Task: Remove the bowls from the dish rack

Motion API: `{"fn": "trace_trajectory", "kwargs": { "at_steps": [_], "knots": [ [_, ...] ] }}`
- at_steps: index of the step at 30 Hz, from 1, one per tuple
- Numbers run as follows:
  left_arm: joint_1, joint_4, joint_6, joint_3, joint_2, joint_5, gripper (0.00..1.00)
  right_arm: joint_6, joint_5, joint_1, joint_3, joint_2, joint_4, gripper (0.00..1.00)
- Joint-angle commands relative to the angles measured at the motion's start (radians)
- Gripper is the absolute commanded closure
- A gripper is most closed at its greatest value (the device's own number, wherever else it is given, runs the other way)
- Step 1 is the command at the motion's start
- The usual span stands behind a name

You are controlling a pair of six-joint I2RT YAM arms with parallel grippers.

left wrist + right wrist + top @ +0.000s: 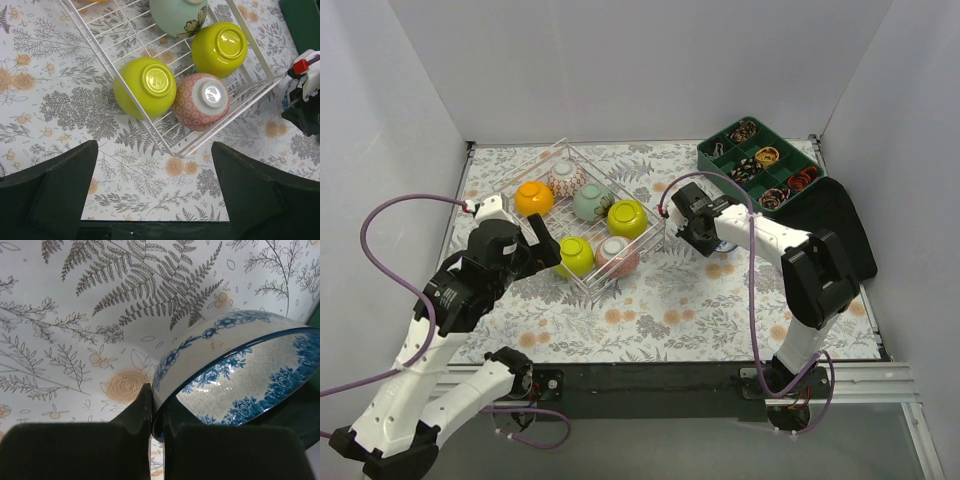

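Although the floral tablecloth (650, 320) covers the whole table top, its far right part lies under a dark green compartmented tray (760, 160) and a black mat (842, 232). The dish rack (240, 97) is an oblong basket of thin white wire standing diagonally at the far left; the left wrist view cuts off its far half.

Six glossy round bowls rest in it, bottoms up with their foot rings showing. They are an orange bowl (534, 198), a pale patterned bowl (566, 178), a mint bowl (592, 201) with a painted flower, two yellow-green bowls (627, 218) (575, 256), and a speckled pink-red bowl (617, 256) touching the nearer green one.

The blue-white bowl (235, 370) is outside the rack, just right of it over the cloth, and is almost hidden from above by the right gripper (157, 410). That gripper's fingers pinch the bowl's rim, one inside and one outside. The bowl is tilted, crackle-glazed and banded with blue flowers, and the frame cuts off its right side.

The left gripper (152, 150) hangs over the rack's near corner with its dark fingers spread wide, touching nothing.
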Motion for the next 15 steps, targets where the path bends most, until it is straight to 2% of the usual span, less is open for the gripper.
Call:
{"fn": "trace_trajectory", "kwargs": {
  "at_steps": [1,7,9,10,12,13,15],
  "knots": [
    [0.002,-0.004,-0.01,-0.006,0.019,-0.009,0.02,-0.065,0.071,-0.006,0.072,0.064,0.016,0.99],
    [0.004,-0.006,0.001,-0.005,0.048,0.005,0.02,-0.075,0.121,-0.008,0.071,0.127,0.01,0.93],
    [0.004,-0.012,0.003,-0.003,0.051,0.009,0.02,-0.072,0.13,-0.008,0.075,0.134,0.007,0.87],
    [0.002,-0.012,0.003,-0.002,0.051,0.011,0.02,-0.069,0.128,-0.008,0.075,0.137,0.007,0.83],
    [0.004,-0.019,0.007,-0.003,0.047,0.017,0.02,-0.059,0.122,-0.008,0.074,0.134,0.004,0.67],
    [0.002,-0.021,0.01,-0.005,0.045,0.02,0.02,-0.055,0.121,-0.008,0.074,0.13,0.002,0.65],
    [0.002,-0.03,0.015,-0.006,0.044,0.026,0.02,-0.049,0.124,-0.009,0.072,0.124,-0.001,0.55]
  ]
}}
